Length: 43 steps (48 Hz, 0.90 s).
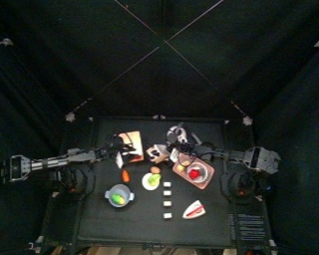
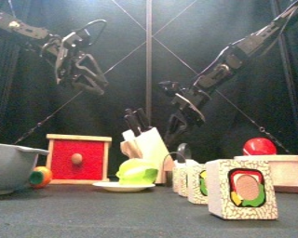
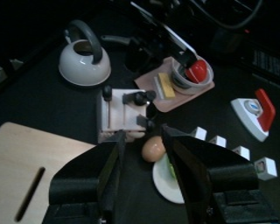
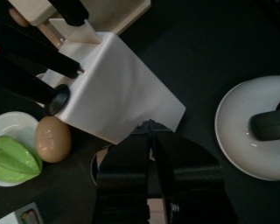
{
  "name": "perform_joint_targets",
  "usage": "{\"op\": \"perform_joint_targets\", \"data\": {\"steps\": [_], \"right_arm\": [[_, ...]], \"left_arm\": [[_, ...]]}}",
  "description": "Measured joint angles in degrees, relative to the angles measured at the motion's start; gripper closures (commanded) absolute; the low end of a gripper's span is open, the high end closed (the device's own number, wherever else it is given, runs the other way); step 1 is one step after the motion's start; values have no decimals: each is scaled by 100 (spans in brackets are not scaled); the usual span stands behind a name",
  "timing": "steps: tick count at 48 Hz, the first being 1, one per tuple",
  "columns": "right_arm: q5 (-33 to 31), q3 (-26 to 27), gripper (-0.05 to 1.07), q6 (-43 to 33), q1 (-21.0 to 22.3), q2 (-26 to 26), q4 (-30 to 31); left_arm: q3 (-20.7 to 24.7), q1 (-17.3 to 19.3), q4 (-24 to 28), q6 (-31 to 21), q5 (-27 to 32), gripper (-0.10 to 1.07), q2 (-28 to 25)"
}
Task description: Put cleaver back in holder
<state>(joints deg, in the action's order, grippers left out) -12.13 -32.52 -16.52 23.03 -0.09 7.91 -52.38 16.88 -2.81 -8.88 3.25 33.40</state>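
The holder (image 4: 113, 83) shows its broad white side in the right wrist view, and its slots carry several black-handled knives. My right gripper (image 4: 154, 131) is shut close to the holder. In the front view that gripper (image 2: 182, 113) hangs just above and right of the holder (image 2: 149, 147). The left wrist view shows the holder (image 3: 122, 114) as a pale block beyond my left gripper (image 3: 149, 147), which stands open, high up and holding nothing. From the front, the left gripper (image 2: 87, 67) is raised at the upper left.
A white kettle (image 3: 81, 61) stands beyond the holder. A pinkish tray (image 3: 166, 96) carries a bowl with a red item. An egg (image 3: 153, 150) and a plate (image 3: 171, 182) lie near the holder, and a wooden box with a red front stands nearer my left arm. Small boxes (image 2: 242, 189) stand in a row running toward the front edge.
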Motion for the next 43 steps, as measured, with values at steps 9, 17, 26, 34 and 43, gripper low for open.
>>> {"op": "perform_joint_targets", "data": {"steps": [9,17,26,34,43], "right_arm": [[-624,35,69,0,-237,-255,-677],[-1143,-18,69,0,-580,-387,-1318],[-1652,-88,69,-9,-835,-422,-2013],[-1775,-105,69,-18,-1011,-422,-2452],[-1960,-105,69,-26,-1125,-422,-2918]], "left_arm": [[-466,-378,202,0,-308,20,237],[-650,-782,527,0,-519,20,325],[-1055,-1063,668,0,-879,20,352],[-1090,-1081,721,0,-1116,20,536],[-1239,-1081,738,0,-1160,21,747]]}}
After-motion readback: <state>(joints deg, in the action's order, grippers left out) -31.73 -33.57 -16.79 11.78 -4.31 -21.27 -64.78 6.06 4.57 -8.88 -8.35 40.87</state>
